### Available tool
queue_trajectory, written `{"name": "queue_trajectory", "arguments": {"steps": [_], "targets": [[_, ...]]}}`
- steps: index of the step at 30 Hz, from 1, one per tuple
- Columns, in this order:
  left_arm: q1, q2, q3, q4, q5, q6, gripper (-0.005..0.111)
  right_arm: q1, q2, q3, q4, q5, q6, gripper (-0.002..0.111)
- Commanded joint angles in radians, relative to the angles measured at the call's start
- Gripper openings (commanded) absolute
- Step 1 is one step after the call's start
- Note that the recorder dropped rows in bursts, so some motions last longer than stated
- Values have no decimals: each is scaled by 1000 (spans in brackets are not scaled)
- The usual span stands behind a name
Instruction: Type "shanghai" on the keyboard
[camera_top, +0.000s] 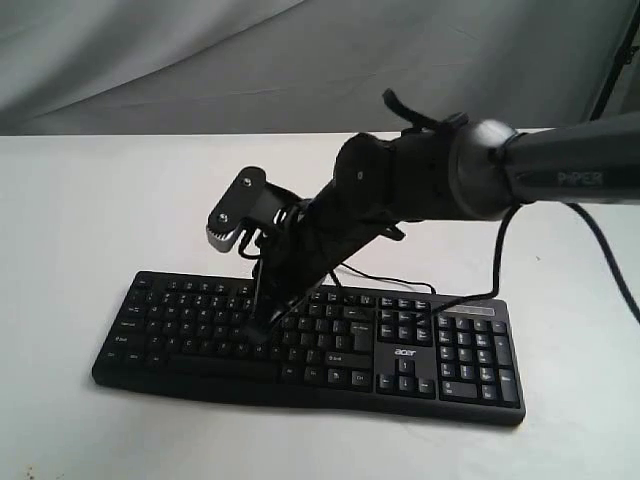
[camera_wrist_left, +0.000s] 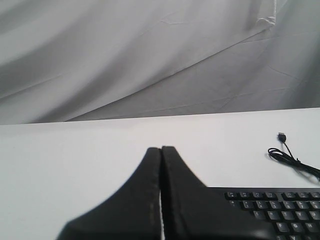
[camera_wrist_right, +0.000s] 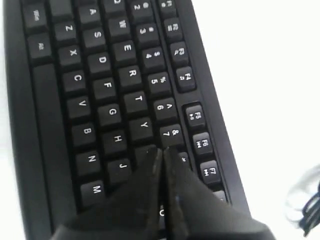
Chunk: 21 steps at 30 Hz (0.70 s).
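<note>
Watched left wrist feed from my station. Left gripper (camera_wrist_left: 161, 148) showed both dark fingers pressed together along one seam, tips outlined against bare white table (camera_wrist_left: 75, 160). Corner of keyboard (camera_wrist_left: 280, 207) poked in beside one finger (legends too small for me to read). Thin black cable (camera_wrist_left: 292, 161) lay looped on table beyond keyboard, its plug (camera_wrist_left: 282, 136) lying free, connected to nothing. Grey draped cloth (camera_wrist_left: 125, 55) filled background behind table edge.
</note>
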Motion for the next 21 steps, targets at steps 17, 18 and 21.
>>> {"name": "queue_trajectory", "arguments": {"steps": [17, 18, 21], "targets": [[-6, -2, 2, 0, -6, -3, 0, -2, -747, 546, -131, -348, 274, 0], [-6, -2, 2, 0, -6, -3, 0, -2, -775, 558, -131, -349, 274, 0], [-6, -2, 2, 0, -6, -3, 0, -2, -857, 565, -131, -346, 274, 0]]}}
